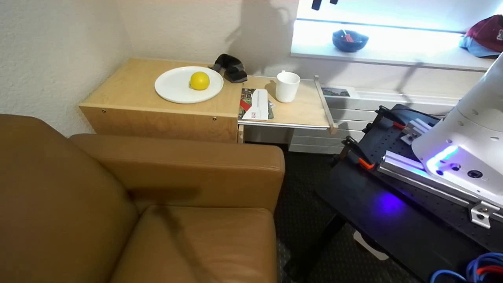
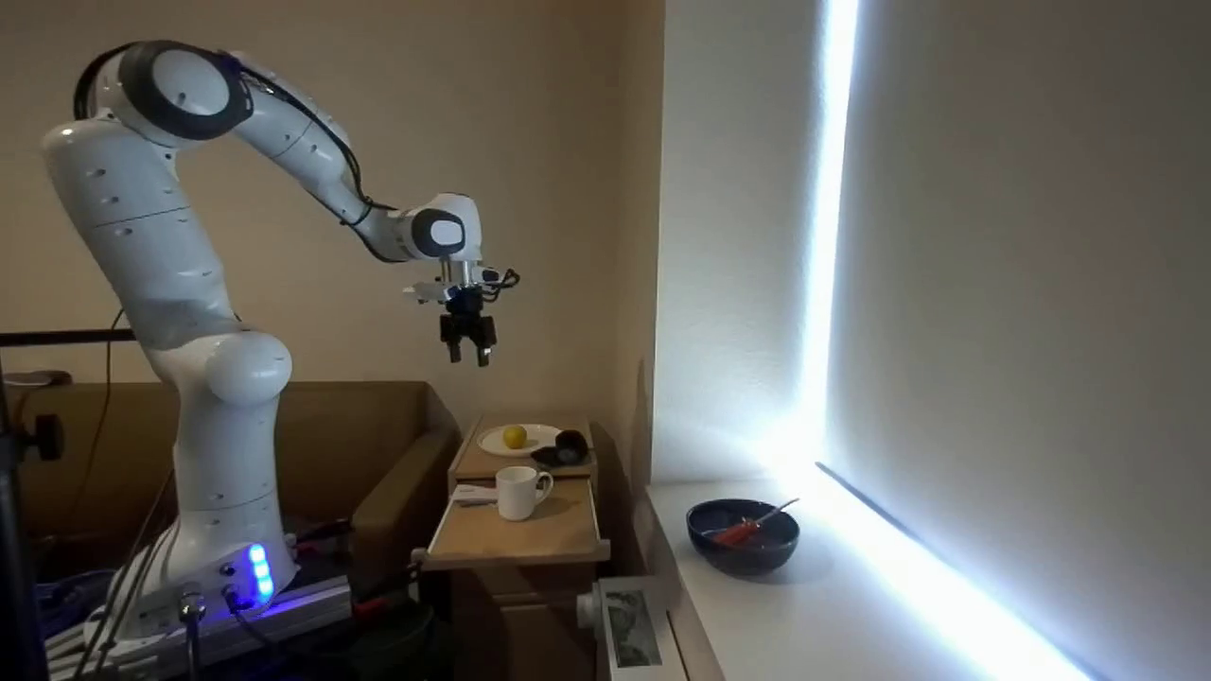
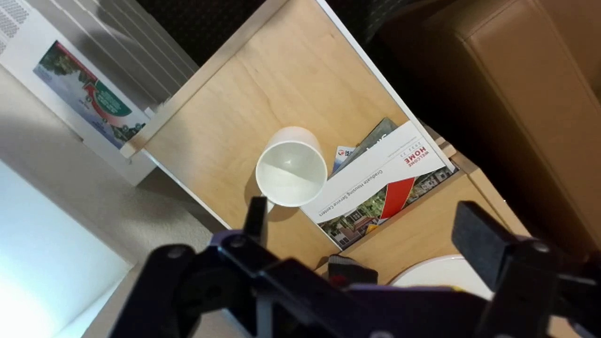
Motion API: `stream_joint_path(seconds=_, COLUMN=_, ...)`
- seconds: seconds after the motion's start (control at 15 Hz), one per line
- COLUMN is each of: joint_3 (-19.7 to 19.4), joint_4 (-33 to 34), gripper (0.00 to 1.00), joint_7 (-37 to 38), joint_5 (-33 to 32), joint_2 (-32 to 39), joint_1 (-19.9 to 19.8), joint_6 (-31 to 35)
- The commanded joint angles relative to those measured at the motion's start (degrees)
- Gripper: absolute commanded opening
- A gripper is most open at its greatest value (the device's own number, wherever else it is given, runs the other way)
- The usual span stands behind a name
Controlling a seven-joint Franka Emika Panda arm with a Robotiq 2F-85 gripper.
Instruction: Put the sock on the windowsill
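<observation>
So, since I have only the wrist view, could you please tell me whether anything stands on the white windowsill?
Observer: Yes, in both exterior views a dark round bowl stands there with a red-handled tool in it.
Operator: Thank you; is that all?
Observer: No, an exterior view also shows a maroon and light-blue cap on the windowsill.
Operator: And the dark fabric sock, partly hidden by the jaws here?
Observer: It lies bunched up beside a round white plate; whether they touch, I cannot tell.
</observation>
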Motion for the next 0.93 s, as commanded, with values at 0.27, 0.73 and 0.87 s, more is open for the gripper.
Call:
stream_joint_path(seconds=0.27, joint_3=-0.11, joint_4=23.21, gripper=1.00, joint_7=16.22, joint_5=10.17, joint_2=25.31, joint_1=-0.35, joint_6=-2.22)
stream_joint_path(seconds=0.73, joint_3=-0.88, joint_4=25.35, gripper=1.00, joint_7=24.72, joint_5=4.92, joint_2=29.15, joint_1=0.89, joint_6=-1.27)
stream_joint_path(seconds=0.87, joint_3=-1.18, joint_4=29.86, gripper=1.00, joint_7=34.27, joint_5=3.16, joint_2=35.12, joint_1=1.72, joint_6=0.26)
